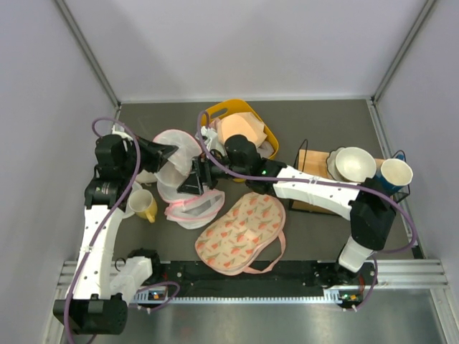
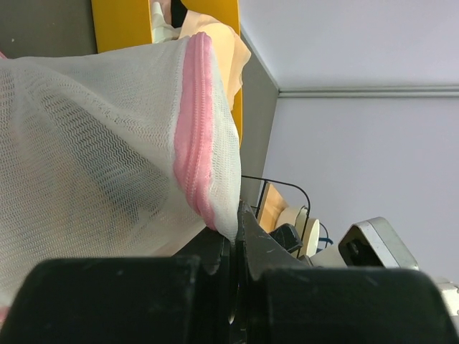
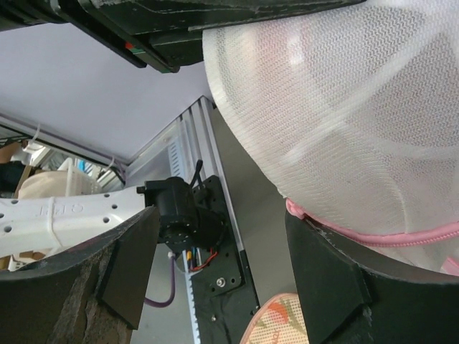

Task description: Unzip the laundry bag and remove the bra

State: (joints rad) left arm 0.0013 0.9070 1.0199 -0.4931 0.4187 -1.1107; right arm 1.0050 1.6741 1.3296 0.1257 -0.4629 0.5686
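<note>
Well, the left arm [image 1: 97,229] stands folded at the left side of the desk [image 1: 323,125]. The left tool [image 2: 233,240] is pressed together on the pink zipper [image 2: 197,143] of the bag [image 1: 188,208], holding that rim up. The right arm [image 1: 315,193] stretches high across from the right, and the right tool [image 3: 222,229] is spread wide just beside the mesh dome, gripping nothing. The bag sits mid-desk, in front of a yellow basket [image 1: 219,111] holding a peach bra [image 1: 240,130]. Whether the orange bra is inside the mesh I cannot tell.
</note>
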